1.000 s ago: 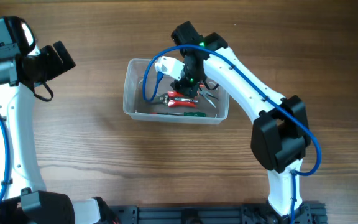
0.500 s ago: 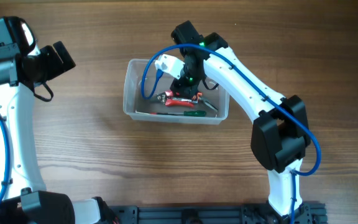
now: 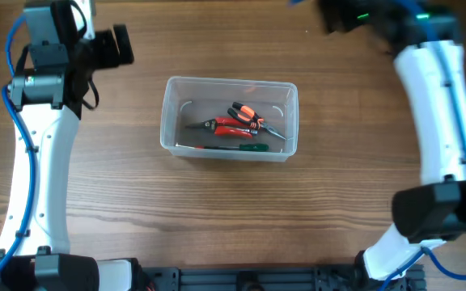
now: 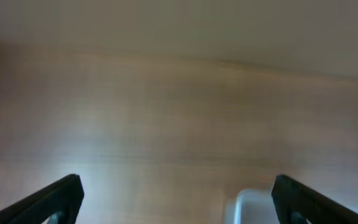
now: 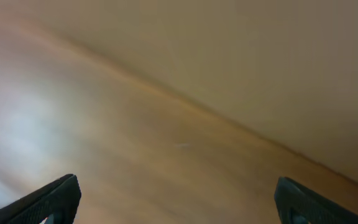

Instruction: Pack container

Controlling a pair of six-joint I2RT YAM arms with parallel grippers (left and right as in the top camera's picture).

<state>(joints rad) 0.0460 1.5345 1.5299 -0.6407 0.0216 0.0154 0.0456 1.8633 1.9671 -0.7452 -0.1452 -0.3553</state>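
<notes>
The container (image 3: 167, 117), a clear plastic tub, stands at the table's middle. Inside lie red-handled pliers (image 3: 231, 125), an orange-and-black tool (image 3: 247, 112) and a green-handled screwdriver (image 3: 241, 147). My right gripper (image 3: 336, 16) is at the back edge of the table, to the right of and well away from the tub; in the right wrist view it (image 5: 179, 202) is open over bare wood with nothing between its fingers. My left gripper (image 3: 116, 46) hangs to the back left of the tub. In the left wrist view it (image 4: 179, 202) is open and empty, with a corner of the container (image 4: 253, 205) showing low down.
The wooden table (image 3: 136, 194) surrounds the tub on all sides. The left arm (image 3: 43, 153) runs along the left side and the right arm (image 3: 443, 137) along the right side. A black rail (image 3: 249, 279) lies at the front edge.
My right gripper has opened, left the orange-and-black tool in the tub and pulled up and away to the back right. The left arm has swung towards the back.
</notes>
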